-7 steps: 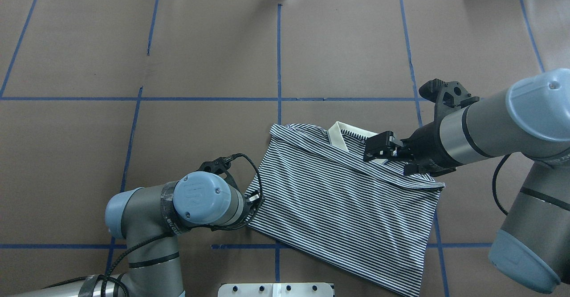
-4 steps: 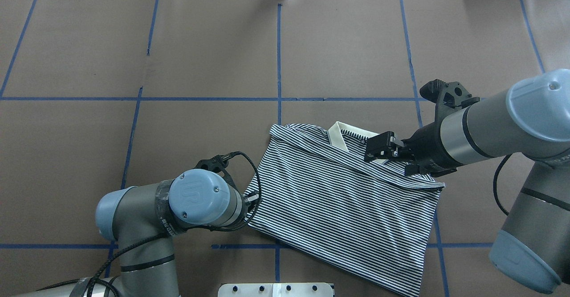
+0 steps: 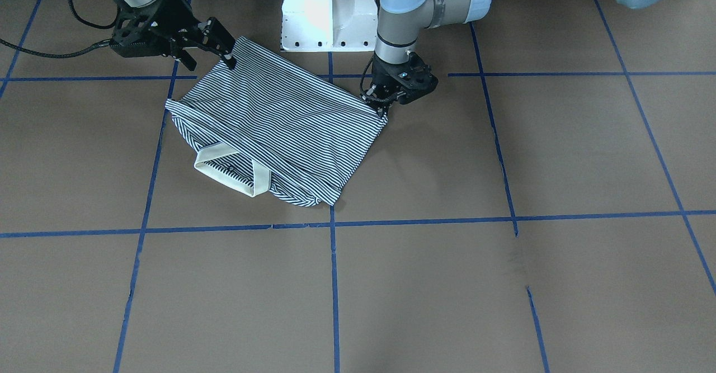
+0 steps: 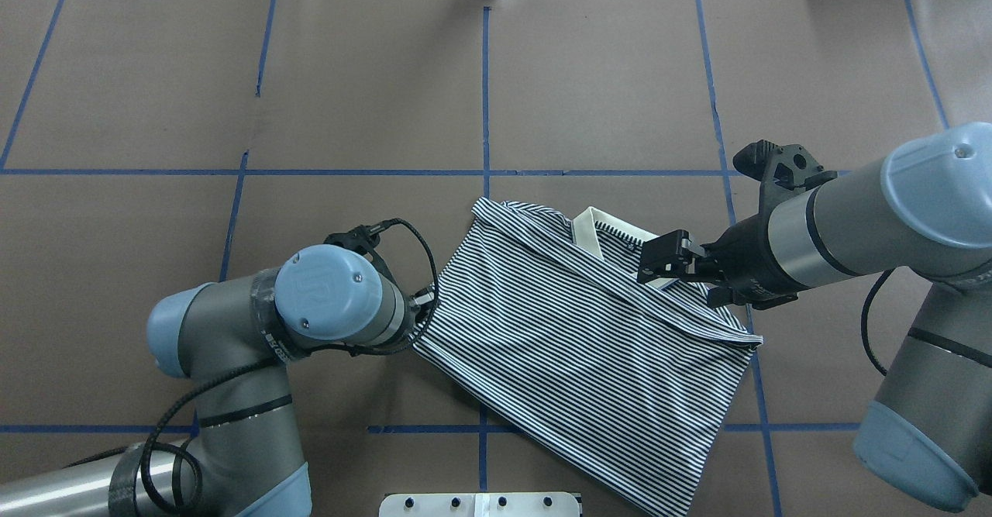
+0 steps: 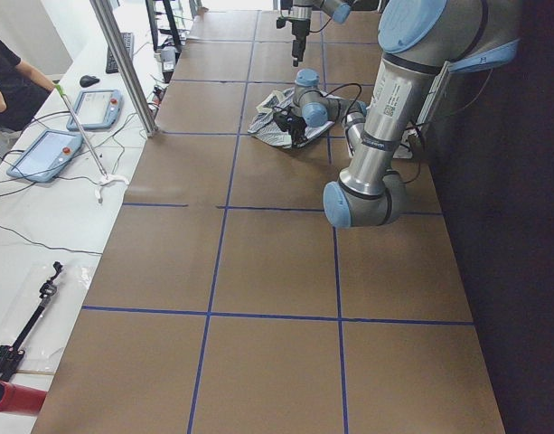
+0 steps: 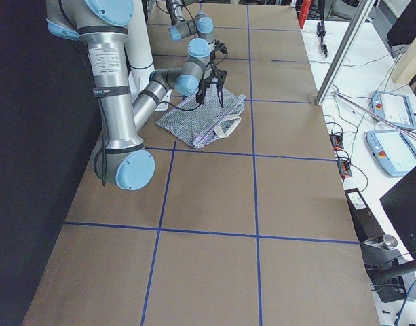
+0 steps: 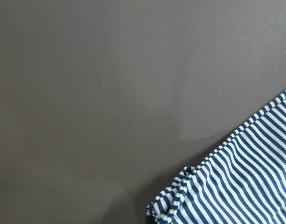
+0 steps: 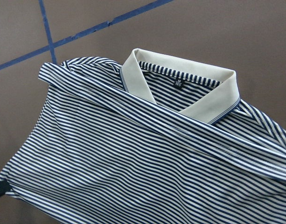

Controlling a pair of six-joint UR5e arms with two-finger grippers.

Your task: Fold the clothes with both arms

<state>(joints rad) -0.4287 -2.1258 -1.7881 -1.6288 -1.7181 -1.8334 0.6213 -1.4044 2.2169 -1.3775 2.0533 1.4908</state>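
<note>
On the brown-paper counter [image 4: 372, 98], the striped polo shirt [image 4: 573, 354] is spread folded just right of centre, its white collar [image 4: 583, 232] at 12 o'clock. At the shirt's 9 o'clock corner the left tool [image 4: 423, 301] is seen clamped on the fabric edge. Over at 2 o'clock, beside the collar, the right tool [image 4: 659, 261] hovers open above the cloth; it is not pinching.

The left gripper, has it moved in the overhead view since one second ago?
Yes. The left gripper has shifted up and leftward, away from the centre blue tape line, dragging the shirt corner along.
</note>
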